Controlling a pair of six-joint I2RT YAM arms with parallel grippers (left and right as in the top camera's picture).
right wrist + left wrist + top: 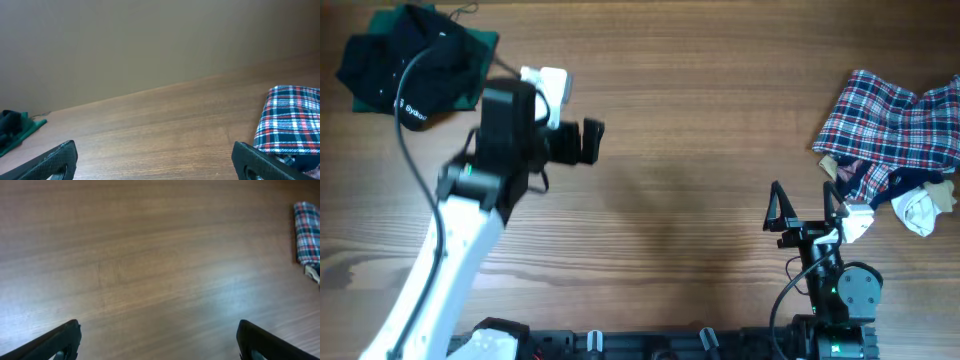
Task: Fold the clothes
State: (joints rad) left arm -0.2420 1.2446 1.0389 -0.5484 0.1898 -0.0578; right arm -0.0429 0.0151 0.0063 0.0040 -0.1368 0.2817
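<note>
At the right edge of the table (700, 100), a crumpled plaid shirt (895, 125) in red, blue and white, unfolded, running from upper right down toward lower left in the overhead view. Under its lower edge, a dark garment (880, 180) and a small white cloth (918, 210), all touching in one heap.

Just left of and below the plaid shirt, the right gripper (803, 200), fingers spread wide, nothing between them. Looks out low across the wood, with the plaid shirt (287, 120) close at the right of its own view.

Well left of the plaid shirt, past the bare middle, the left gripper (590, 142) — likewise wide open and empty, pointing toward the plaid shirt (306, 232), only a narrow strip at the far right of the wrist view.

Farthest from the plaid shirt, in the opposite upper corner, a black shirt (415, 65) bunched on top of a green garment (480, 45), behind the left gripper rather than ahead of it.

Seemingly a reach for the right arm, much the nearer to the plaid heap — nothing in between but bare wood. Worth watching: the white cloth and dark garment tangled below, likely to lift along with the shirt.
</note>
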